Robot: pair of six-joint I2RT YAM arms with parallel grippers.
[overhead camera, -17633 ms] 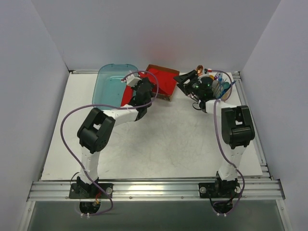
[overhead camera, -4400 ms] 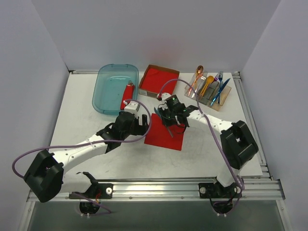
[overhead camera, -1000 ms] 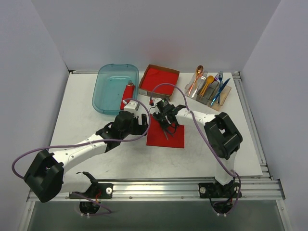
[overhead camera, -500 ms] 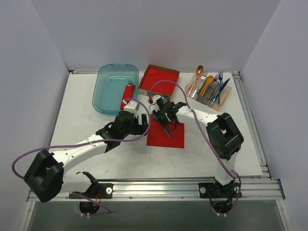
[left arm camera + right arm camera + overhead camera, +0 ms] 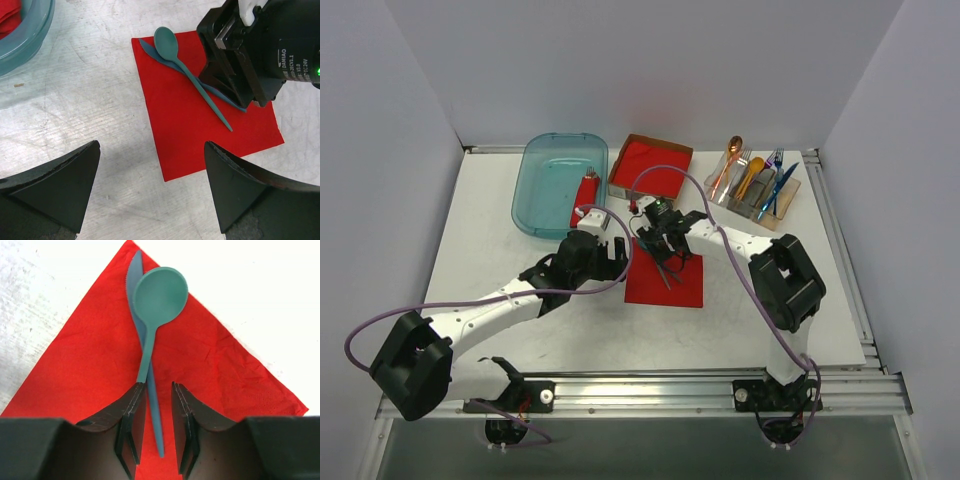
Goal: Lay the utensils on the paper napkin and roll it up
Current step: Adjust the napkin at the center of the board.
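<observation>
Left hand (image 5: 151,150) wide open and empty beside the paper napkin (image 5: 190,130), which lies flat on the desk (image 5: 75,110) carrying the teal spoon (image 5: 159,292) and blue knife (image 5: 132,280), right hand (image 5: 159,390) slightly parted astride their handles; rolling outstanding.

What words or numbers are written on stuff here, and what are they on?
"DAMIAO": sideways on the right arm's black wrist housing, left wrist view.
"V3.0": ends a smaller line beside it; the rest is too blurred to read.
Nothing else carries readable text.
</observation>
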